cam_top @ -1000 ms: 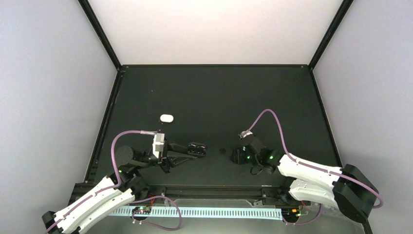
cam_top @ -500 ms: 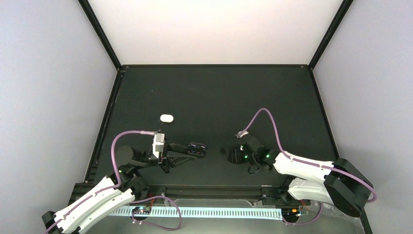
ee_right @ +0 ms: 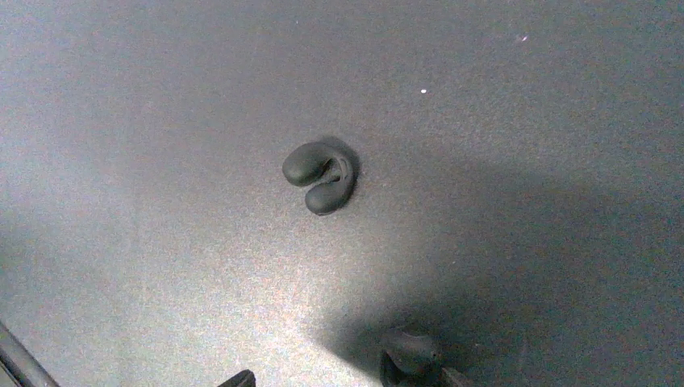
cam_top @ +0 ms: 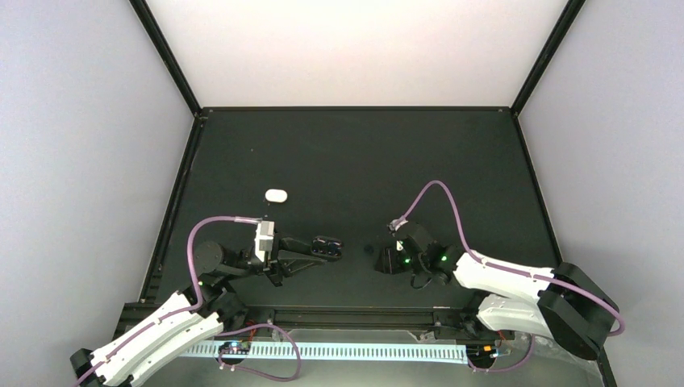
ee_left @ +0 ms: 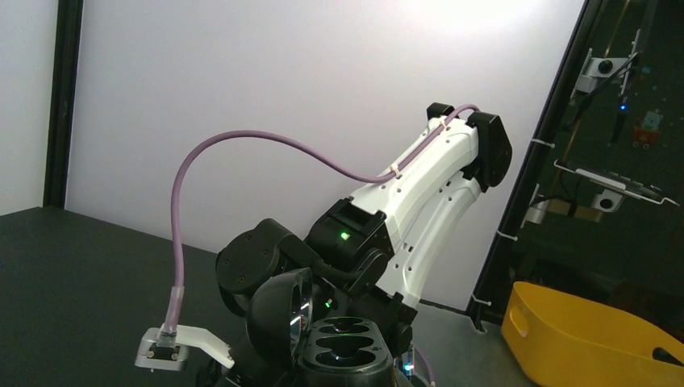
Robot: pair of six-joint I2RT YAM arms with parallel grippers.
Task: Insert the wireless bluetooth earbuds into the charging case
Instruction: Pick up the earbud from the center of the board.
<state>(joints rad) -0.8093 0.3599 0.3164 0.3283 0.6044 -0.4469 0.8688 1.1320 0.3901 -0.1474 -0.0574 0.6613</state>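
Note:
My left gripper (cam_top: pixel 324 248) is shut on the black charging case (cam_top: pixel 327 246). In the left wrist view the case (ee_left: pixel 347 355) stands open with its lid (ee_left: pixel 282 318) raised and its moulded wells showing empty. A black earbud (ee_right: pixel 321 176) lies on the mat in the right wrist view. It shows in the top view as a small dark blob (cam_top: pixel 369 249) between the two grippers. A second black earbud (ee_right: pixel 410 351) rests against the inner side of one right finger. My right gripper (ee_right: pixel 345 379) is open, low over the mat, just right of the first bud.
A white oval case (cam_top: pixel 276 195) lies shut on the mat behind the left arm, with a tiny white speck (cam_top: pixel 252 148) farther back. The left wrist view shows the right arm (ee_left: pixel 419 193) facing it and a yellow bin (ee_left: pixel 589 339) off the table.
My right gripper has slid left toward the black earbud and the held case, and its jaws have narrowed a little. The left gripper and case have hardly moved.

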